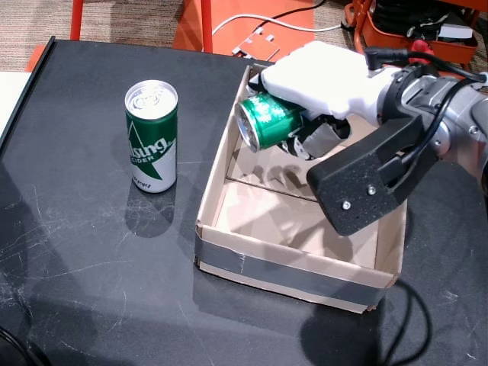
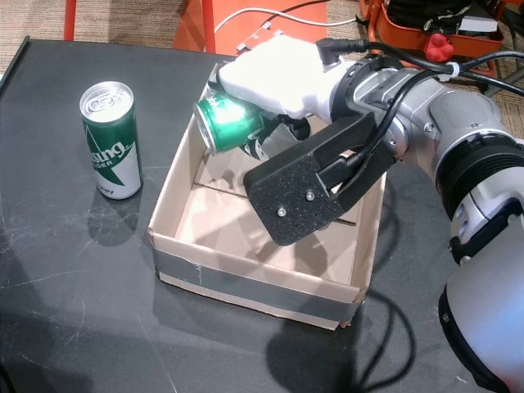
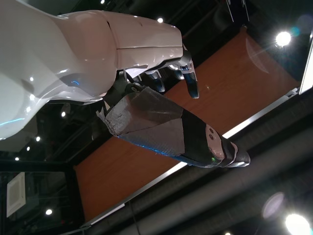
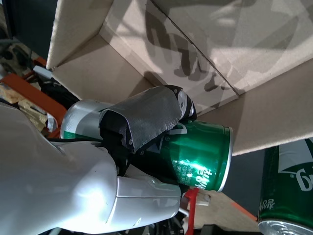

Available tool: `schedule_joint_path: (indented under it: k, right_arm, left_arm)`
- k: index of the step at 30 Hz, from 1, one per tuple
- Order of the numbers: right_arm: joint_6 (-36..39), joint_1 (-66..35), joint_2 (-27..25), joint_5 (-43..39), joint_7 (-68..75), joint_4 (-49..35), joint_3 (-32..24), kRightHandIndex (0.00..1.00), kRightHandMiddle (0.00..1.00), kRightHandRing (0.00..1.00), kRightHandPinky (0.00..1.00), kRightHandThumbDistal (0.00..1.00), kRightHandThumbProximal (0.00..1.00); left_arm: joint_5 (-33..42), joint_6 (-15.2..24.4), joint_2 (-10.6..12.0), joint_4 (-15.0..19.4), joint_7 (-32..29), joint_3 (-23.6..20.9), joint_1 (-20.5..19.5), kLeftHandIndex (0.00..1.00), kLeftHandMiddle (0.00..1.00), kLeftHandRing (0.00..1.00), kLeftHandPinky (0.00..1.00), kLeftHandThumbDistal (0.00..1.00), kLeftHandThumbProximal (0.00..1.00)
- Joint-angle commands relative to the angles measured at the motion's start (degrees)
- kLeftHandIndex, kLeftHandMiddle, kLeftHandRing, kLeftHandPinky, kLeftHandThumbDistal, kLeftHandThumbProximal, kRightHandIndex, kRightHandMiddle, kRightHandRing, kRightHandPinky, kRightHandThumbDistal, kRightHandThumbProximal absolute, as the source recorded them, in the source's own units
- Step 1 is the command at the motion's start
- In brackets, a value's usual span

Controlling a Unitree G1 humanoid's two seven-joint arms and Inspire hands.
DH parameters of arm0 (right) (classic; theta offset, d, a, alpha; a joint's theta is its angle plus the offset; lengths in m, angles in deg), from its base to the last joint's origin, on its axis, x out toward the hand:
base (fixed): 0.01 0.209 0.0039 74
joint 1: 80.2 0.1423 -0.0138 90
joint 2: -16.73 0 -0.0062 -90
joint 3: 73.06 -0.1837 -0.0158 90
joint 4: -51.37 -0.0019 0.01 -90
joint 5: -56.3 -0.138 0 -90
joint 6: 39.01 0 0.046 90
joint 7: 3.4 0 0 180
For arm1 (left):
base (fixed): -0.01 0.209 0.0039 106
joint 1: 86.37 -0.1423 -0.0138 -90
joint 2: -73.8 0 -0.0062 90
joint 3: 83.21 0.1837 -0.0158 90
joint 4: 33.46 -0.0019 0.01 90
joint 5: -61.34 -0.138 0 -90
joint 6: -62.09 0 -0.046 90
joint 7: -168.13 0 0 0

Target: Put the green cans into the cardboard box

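Note:
My right hand (image 1: 316,80) (image 2: 274,78) is shut on a green can (image 1: 265,120) (image 2: 229,121) (image 4: 195,154), holding it on its side above the far left part of the cardboard box (image 1: 229,252) (image 2: 196,266). A second green can (image 1: 152,136) (image 2: 110,139) (image 4: 288,191) stands upright on the black table, left of the box. The box is open-topped, its front wall taped grey, and nothing lies on the part of its floor that shows. My left hand (image 3: 161,98) appears only in the left wrist view, raised against the ceiling, fingers apart and holding nothing.
The black table (image 1: 91,290) runs left and in front of the box. Beyond its far edge stand orange frame legs (image 1: 202,23), a white cable and an orange machine (image 1: 412,30). A black foam block on my right forearm (image 1: 366,179) hangs over the box.

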Motion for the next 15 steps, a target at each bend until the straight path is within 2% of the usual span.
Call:
schedule_joint_path:
  k: [1, 3, 5, 8, 12, 14, 15]
  right_arm:
    - [0.37, 0.15, -0.28, -0.76, -0.34, 0.31, -0.31, 0.73, 0.7, 0.75, 0.75, 0.73, 0.62]
    - [-0.02, 0.09, -0.27, -0.58, -0.51, 0.33, -0.15, 0.76, 0.73, 0.77, 0.76, 0.75, 0.65]
    - [-0.43, 0.11, -0.21, -0.35, -0.72, 0.34, 0.07, 0.77, 0.74, 0.78, 0.77, 0.78, 0.67]
    - [-0.8, 0.09, -0.1, -0.42, -1.39, 0.34, 0.06, 0.79, 0.76, 0.8, 0.77, 0.81, 0.66]
    - [-1.74, 0.39, 0.27, -0.82, -3.47, 0.35, -0.25, 0.83, 0.8, 0.84, 0.8, 0.99, 0.65]
    - [-2.15, 0.54, 0.46, -1.34, -4.89, 0.32, -0.68, 0.85, 0.85, 0.87, 0.82, 1.0, 0.65]
    - [-2.46, 0.57, 0.64, -1.98, -6.06, 0.36, -1.27, 0.86, 0.87, 0.88, 0.83, 1.0, 0.64]
  left_arm:
    - [0.19, -0.01, -0.26, 0.35, 0.33, 0.2, -1.11, 0.75, 0.8, 0.9, 0.71, 1.0, 0.47]
    - [0.79, -0.71, -0.44, -0.12, 0.45, 0.08, -1.11, 0.75, 0.8, 0.91, 0.71, 1.0, 0.45]
    - [0.65, -0.74, -0.95, -0.91, -0.33, -0.02, -0.95, 0.75, 0.8, 0.92, 0.71, 0.98, 0.48]
    - [0.78, -0.77, -0.92, -0.6, -0.07, 0.15, -1.09, 0.75, 0.8, 0.9, 0.71, 0.97, 0.44]
    - [0.05, 0.28, -1.01, -0.99, -0.09, 0.0, -0.93, 0.74, 0.8, 0.9, 0.72, 0.99, 0.44]
    - [-0.01, 0.66, -0.8, -0.93, 0.3, -0.07, -0.88, 0.74, 0.8, 0.9, 0.72, 1.0, 0.48]
    - [0.19, 0.49, -0.78, -0.93, 0.43, -0.07, -0.87, 0.74, 0.8, 0.9, 0.71, 1.0, 0.46]
